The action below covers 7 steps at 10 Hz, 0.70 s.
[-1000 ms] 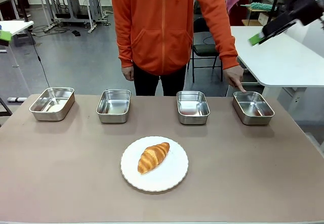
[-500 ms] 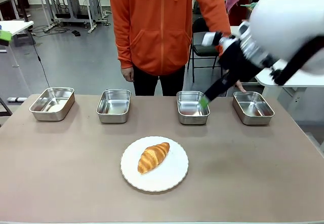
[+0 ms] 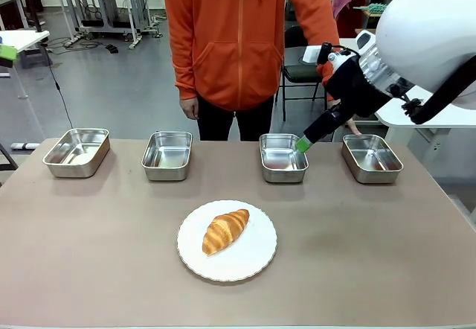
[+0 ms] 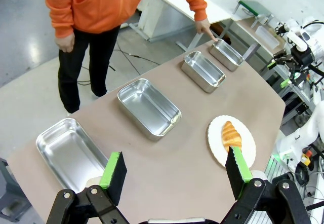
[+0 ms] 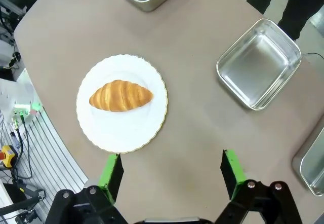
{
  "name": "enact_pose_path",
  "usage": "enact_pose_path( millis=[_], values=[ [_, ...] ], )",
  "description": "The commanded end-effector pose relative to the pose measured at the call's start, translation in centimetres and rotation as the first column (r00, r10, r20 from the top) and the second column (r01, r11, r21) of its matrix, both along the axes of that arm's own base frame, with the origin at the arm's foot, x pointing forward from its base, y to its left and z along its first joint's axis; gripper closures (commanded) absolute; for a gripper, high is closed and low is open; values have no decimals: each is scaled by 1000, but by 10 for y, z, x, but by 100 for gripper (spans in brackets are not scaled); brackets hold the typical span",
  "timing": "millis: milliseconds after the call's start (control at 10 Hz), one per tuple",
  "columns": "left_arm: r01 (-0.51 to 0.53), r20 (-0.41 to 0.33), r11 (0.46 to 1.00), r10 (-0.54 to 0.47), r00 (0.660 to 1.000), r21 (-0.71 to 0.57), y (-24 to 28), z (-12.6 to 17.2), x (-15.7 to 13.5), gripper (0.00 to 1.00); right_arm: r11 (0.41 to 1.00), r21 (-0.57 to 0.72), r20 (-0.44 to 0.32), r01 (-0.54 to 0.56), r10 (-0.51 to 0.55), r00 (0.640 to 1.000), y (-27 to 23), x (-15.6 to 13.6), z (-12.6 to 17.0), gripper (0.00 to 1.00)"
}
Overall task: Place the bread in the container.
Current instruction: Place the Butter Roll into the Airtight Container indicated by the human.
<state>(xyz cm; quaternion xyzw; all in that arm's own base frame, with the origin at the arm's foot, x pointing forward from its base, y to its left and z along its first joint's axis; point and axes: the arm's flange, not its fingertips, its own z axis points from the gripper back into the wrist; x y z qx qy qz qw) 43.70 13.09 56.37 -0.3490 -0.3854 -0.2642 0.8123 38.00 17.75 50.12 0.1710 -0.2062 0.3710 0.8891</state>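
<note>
Container point(image 3: 372, 158) empty, hand point(image 3: 343, 113) at its rim; other pans point(image 3: 166, 155) empty | bread point(image 3: 225, 231) on plate point(image 3: 253, 258), mid-table | left gripper point(image 4: 174, 168), right gripper point(image 5: 169, 165): jaws wide, empty.

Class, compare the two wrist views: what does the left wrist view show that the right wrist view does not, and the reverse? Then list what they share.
Left wrist view, not the right: the left fingers, spread open; the person's hand pointing at the end pan; the whole row of four pans.
Right wrist view, not the left: the right fingers, also spread open, looking down from above.
Shared: the croissant lying on the white plate, the brown table, and steel pans.
</note>
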Motion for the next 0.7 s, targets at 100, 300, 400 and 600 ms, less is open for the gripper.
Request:
enact_pose_path(
  millis=[100, 300, 400, 600],
  values=[
    [-3, 12, 1000, 3, 1000, -12, 0, 1, -1, 0, 922, -127, -73, 366, -377, 923, 43, 2, -5, 0],
    [-3, 12, 1000, 3, 1000, -12, 0, 1, -1, 0, 797, -138, -128, 588, -603, 788, 112, 4, -17, 0],
    [-3, 12, 1000, 3, 1000, -12, 0, 1, -1, 0, 714, -172, -135, 679, -700, 701, 143, 0, -29, 0],
    [-3, 12, 1000, 3, 1000, -12, 0, 1, -1, 0, 562, -288, -179, 775, -827, 533, 200, -11, -57, 0]
  ],
)
